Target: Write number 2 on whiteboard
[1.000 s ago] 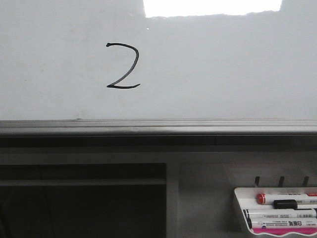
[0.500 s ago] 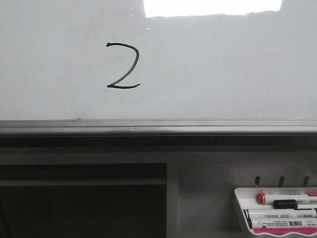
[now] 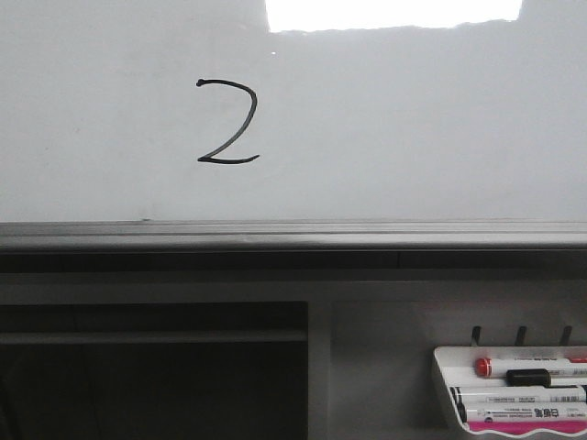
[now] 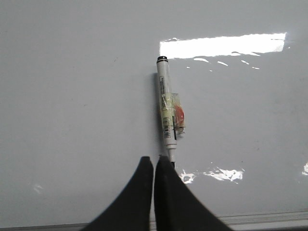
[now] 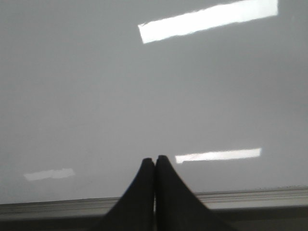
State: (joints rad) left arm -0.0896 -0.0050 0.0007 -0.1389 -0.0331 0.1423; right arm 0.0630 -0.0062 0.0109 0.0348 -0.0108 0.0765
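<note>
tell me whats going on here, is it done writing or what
It looks finished. A black number 2 is already drawn on the whiteboard, and neither arm shows in the front view. In the left wrist view, a marker lies on the board just beyond the left gripper, whose fingers are nearly closed and do not appear to be holding it. The right gripper is shut and empty, over a bare part of the board. More markers sit in a white tray below the board.

Our left gripper (image 4: 154, 161) has its two dark fingers (image 4: 137, 192) nearly closed, with a narrow gap between them. Our right gripper (image 5: 154, 161) sits with its fingers (image 5: 168, 192) closed tip to tip and holding nothing.
</note>
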